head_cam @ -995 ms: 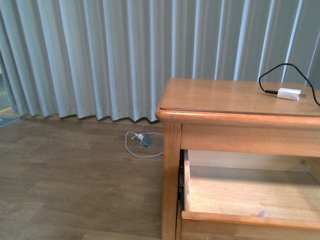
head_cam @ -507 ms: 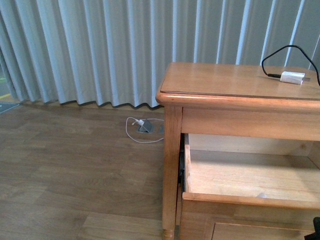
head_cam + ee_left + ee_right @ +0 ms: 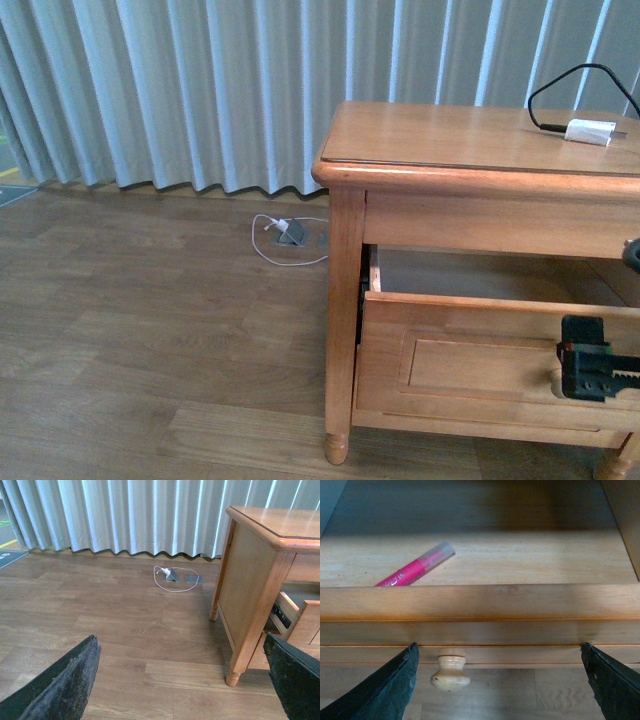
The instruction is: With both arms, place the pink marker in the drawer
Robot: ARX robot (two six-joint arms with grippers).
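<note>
The pink marker lies slanted on the pale floor of the open drawer, its whitish tip pointing toward the back. In the right wrist view my right gripper is open, just in front of the drawer's front panel. The round knob sits between its fingers, nearer one of them, untouched. In the front view the right gripper hangs by the drawer front at the lower right. My left gripper is open and empty over the floor, beside the cabinet's side.
A white plug adapter with a black cable lies on the cabinet top. A floor socket with a white cord sits near the pleated curtain. Wood floor stretches left of the cabinet.
In the front view the drawer has been pushed partway in, so its panelled front now shows instead of its inside. My right gripper has come into view at that panel.
</note>
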